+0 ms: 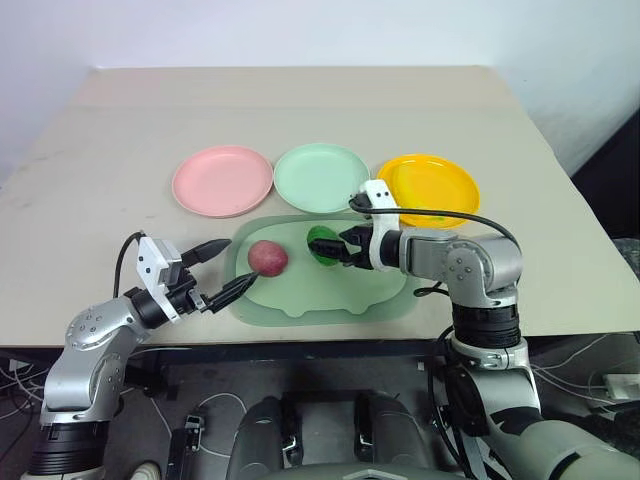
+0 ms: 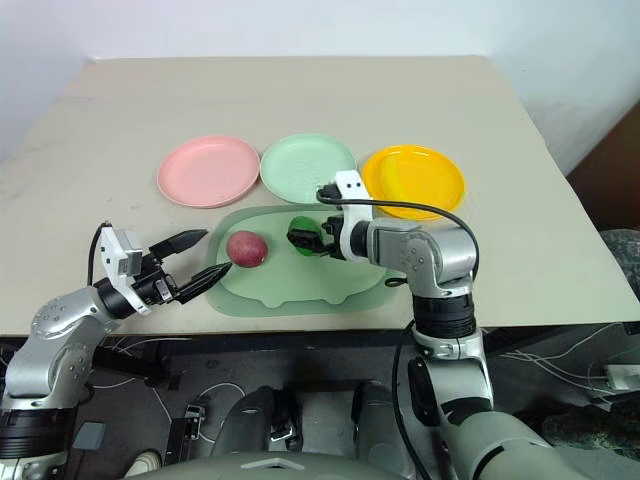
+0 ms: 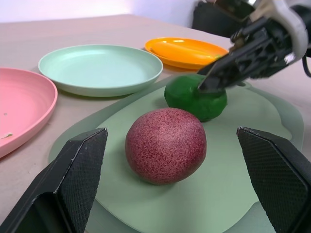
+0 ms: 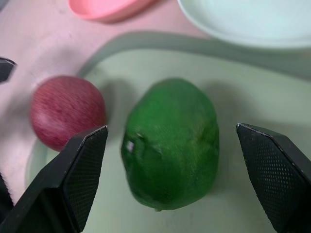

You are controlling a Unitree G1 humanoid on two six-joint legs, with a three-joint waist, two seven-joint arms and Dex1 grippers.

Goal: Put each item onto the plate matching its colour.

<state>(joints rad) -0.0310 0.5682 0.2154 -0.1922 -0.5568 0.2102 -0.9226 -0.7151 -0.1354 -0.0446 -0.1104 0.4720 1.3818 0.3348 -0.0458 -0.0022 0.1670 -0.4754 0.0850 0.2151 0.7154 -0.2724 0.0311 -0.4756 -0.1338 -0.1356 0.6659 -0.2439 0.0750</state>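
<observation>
- My left gripper [image 1: 221, 270] sits nearest me at the near left corner of the mat [image 1: 390, 290], fingers spread wide and holding nothing. I keep it level and aimed at the red potato [image 1: 267, 257] so that the lump sits between the two fingers' lines, ready for a straight approach.
- The red potato rests on the mat's left part, free of both grippers, just beside the green fruit [image 4: 170, 145].
- My right gripper [image 4: 170, 174] reaches in from the right, tilted down, its fingers apart on either side of the green fruit and not yet clamped. I judge this to be the set-up for a grasp, the fruit centred in the gap so that it will not roll out.
- The fruit lies on the mat, directly in front of the green plate [image 1: 321, 177], so its carry should be short.
- Farther back stand the pink plate [image 1: 222, 180] on the left, the green plate in the middle and the yellow plate [image 1: 428, 187] on the right, in a row.
- The banana [image 3: 182, 48] already lies on the yellow plate.
</observation>
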